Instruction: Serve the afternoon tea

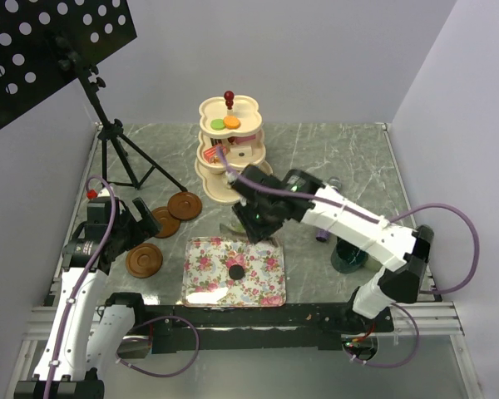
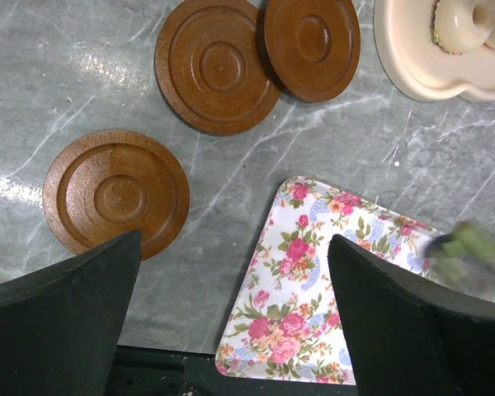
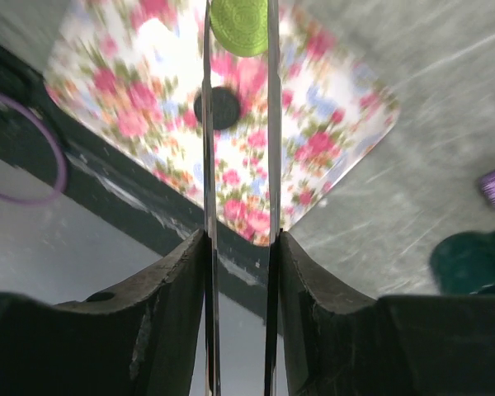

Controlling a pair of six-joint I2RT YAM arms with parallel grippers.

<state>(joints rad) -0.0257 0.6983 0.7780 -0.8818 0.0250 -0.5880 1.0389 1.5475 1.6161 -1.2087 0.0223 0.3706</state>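
while my right fingers (image 3: 241,239) clamp tongs (image 3: 208,124) holding a green macaron (image 3: 239,25) over the floral tray (image 3: 330,132), my left fingers (image 2: 233,243) gape wide; saucers (image 2: 115,194) bare, serving well under way

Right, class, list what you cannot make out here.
- Dark teal mug: top view, right arm overlaps it.
- Green macaron in the tongs: right wrist view, top edge cuts it; left wrist view blurs it.
- Dark disc on floral tray: top view, too small to identify.
- Stand, lower tiers: top view, upper tiers overhang.
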